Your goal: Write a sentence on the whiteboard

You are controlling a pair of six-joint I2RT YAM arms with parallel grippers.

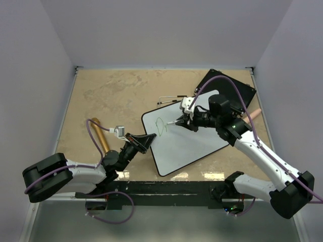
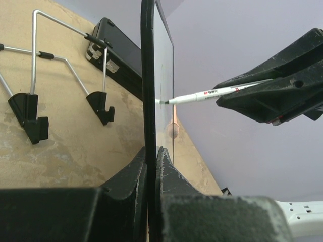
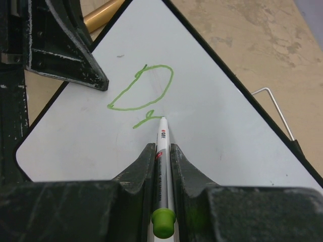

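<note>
Left gripper (image 1: 143, 141): jaws closed tight on the near-left edge of the whiteboard (image 1: 186, 143), which is held above the tan table (image 1: 111, 91) between the two arms. Right gripper (image 3: 162, 151), over the whiteboard's middle: jaws pinched on a white marker (image 3: 162, 133) with a green end cap. The red print on its barrel is too small to read. The marker tip touches the whiteboard at the end of the green writing (image 3: 141, 93), a D-shaped loop with a short stroke beneath, not a legible word. Beyond the whiteboard's far edge lie a wire stand (image 1: 169, 99) and a black case (image 1: 245, 86).
</note>
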